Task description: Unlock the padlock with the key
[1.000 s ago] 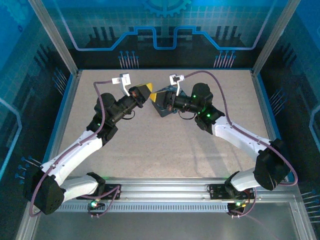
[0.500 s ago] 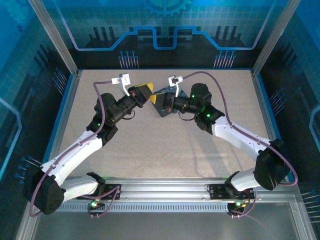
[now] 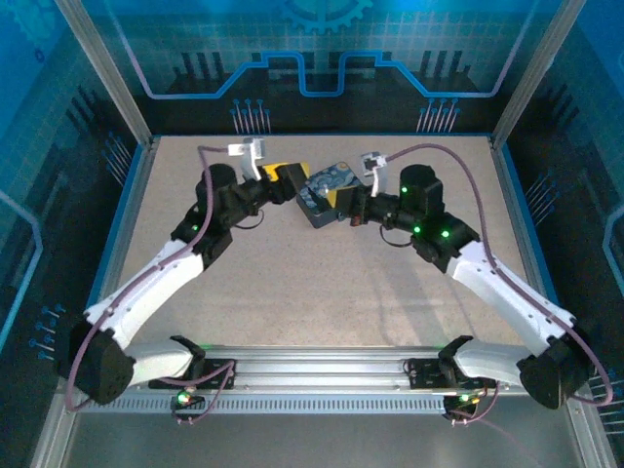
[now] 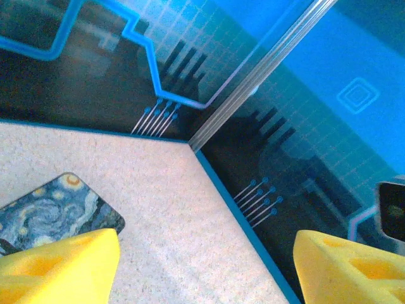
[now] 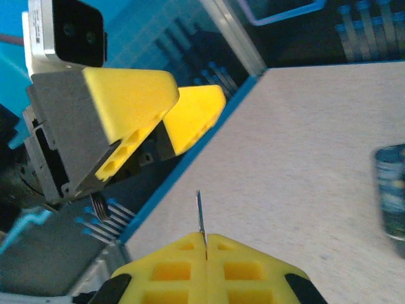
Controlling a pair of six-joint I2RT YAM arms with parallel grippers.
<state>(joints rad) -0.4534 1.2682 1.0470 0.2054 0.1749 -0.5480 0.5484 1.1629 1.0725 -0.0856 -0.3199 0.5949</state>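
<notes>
Key (image 5: 199, 212) first: a thin metal sliver standing up out of the seam between the two yellow fingers of the right hand (image 5: 205, 244), which are pressed tight together on its head. It should be light and stiff but smooth, so I would expect it to pivot or slip in that narrow pinch if the tip meets the keyhole off-line. The grip belongs on the flat head, as here, with the blade left free. The padlock ought to be small, dense and slick. It is best taken across its body, with the keyhole facing out and the shackle clear, but I cannot tell where it lies.

The left hand (image 4: 207, 253) is spread wide. Between its fingers its own camera shows bare counter (image 4: 171, 190) and the blue wall, with a corner of the starry tin (image 4: 54, 212) just above the left finger.

The right wrist view gives what the others lack: the key's blade, and the left hand (image 5: 190, 95) facing it at close range, with the tin (image 5: 392, 190) blurred at the right edge.

From above, the key is too small to make out. That view does give the layout. The left hand (image 3: 289, 180) and right hand (image 3: 341, 203) sit close on either side of the tin (image 3: 322, 185), towards the back of the counter (image 3: 322, 283).
</notes>
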